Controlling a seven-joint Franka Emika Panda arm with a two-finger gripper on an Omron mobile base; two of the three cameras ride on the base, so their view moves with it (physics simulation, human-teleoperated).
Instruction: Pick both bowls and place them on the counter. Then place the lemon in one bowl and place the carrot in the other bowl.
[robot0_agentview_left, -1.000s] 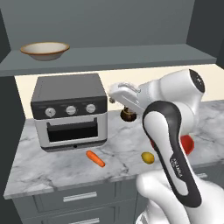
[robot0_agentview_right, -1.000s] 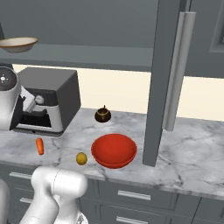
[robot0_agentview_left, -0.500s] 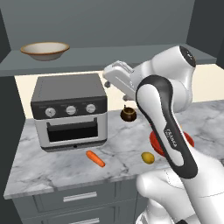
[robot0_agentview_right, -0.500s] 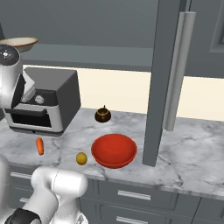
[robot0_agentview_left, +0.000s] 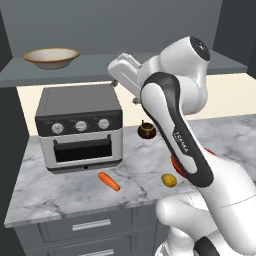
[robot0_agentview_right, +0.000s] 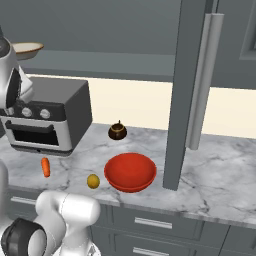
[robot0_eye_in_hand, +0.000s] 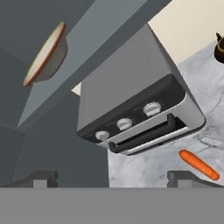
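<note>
A: Since a second ago the arm has swung up and left; the claw (robot0_agentview_left: 116, 75) has risen from beside the small dark pot (robot0_agentview_left: 146, 130) to the level of the upper shelf (robot0_agentview_left: 100, 67), above the toaster oven (robot0_agentview_left: 80, 127).

B: Is it holding anything?

A: No. In the hand view its two tips stand far apart at the bottom with nothing between them.

B: Where are the bowls?

A: The cream bowl (robot0_agentview_left: 51, 57) with the tan rim sits on the shelf, well left of the claw. The red bowl (robot0_agentview_right: 130, 171) is already on the tabletop (robot0_agentview_right: 220, 180); the right base view shows it whole, while the arm hides most of it in the left base view.

B: And the food?

A: The carrot (robot0_agentview_left: 108, 181) lies near the tabletop's front edge, before the oven. The lemon (robot0_agentview_left: 169, 180) lies to its right, just beside the red bowl. Bare marble stretches right of the tall grey panel (robot0_agentview_right: 182, 90).
</note>
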